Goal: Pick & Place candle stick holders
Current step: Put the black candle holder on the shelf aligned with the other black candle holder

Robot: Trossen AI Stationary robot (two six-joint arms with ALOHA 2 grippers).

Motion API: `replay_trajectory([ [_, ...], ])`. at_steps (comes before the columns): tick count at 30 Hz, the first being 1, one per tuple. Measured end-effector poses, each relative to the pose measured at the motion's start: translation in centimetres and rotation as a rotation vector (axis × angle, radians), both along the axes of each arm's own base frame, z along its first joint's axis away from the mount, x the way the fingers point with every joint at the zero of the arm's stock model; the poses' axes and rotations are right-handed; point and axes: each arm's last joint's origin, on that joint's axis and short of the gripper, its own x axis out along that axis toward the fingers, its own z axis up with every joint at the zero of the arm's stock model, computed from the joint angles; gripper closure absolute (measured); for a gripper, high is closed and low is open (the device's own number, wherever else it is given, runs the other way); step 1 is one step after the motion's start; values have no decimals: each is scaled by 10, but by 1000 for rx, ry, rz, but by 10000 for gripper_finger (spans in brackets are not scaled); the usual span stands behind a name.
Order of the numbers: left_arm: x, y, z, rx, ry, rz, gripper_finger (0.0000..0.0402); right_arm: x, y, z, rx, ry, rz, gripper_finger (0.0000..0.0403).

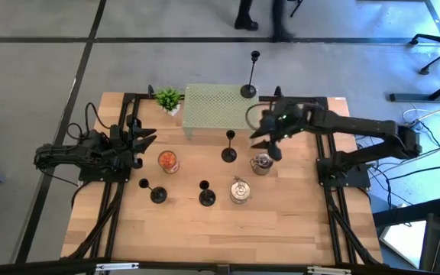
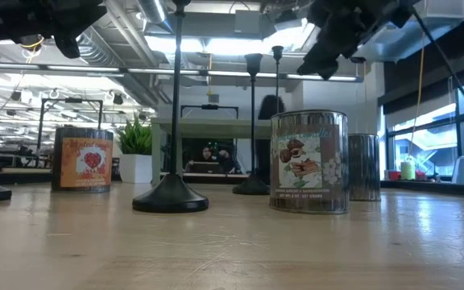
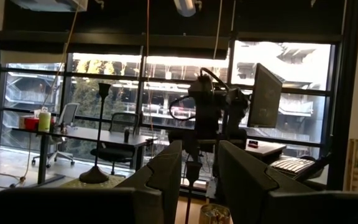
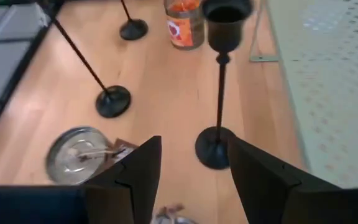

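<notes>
Four slim black candlesticks stand upright on their disc bases. One (image 1: pixel 248 90) is on the green perforated raised shelf, one (image 1: pixel 228 155) mid-table, two (image 1: pixel 158 195) (image 1: pixel 206 198) nearer the front. My right gripper (image 1: pixel 264 137) is open, above the table just right of the mid-table candlestick (image 4: pixel 219 93). In the right wrist view that candlestick stands ahead of the gap between the fingers (image 4: pixel 194 165), untouched. My left gripper (image 1: pixel 147 141) waits open at the table's left, and its open fingers show in the left wrist view (image 3: pixel 201 171).
An orange-filled glass jar (image 1: pixel 168 161) stands left of centre. Two metal tins (image 1: pixel 261 163) (image 1: pixel 239 191) stand close under and in front of my right gripper. A small green plant (image 1: pixel 168 99) is at the shelf's left. A person stands beyond the far edge (image 1: pixel 262 15).
</notes>
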Motion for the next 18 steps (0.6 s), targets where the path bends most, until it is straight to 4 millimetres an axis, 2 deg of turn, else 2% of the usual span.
replay_trajectory([
  [3, 0, 0, 0, 0, 0, 0, 300, 20, 7, -13, -46, 2, -5, 212],
  [7, 0, 0, 0, -1, -1, -2, 300, 42, 10, -29, -89, 15, -109, 212],
  [12, 0, 0, 0, 2, 0, -8, 300, 55, 7, -45, -122, 39, -153, 212],
  [18, 0, 0, 0, 2, 0, -8, 300, 71, 5, -55, -93, -27, -184, 213],
])
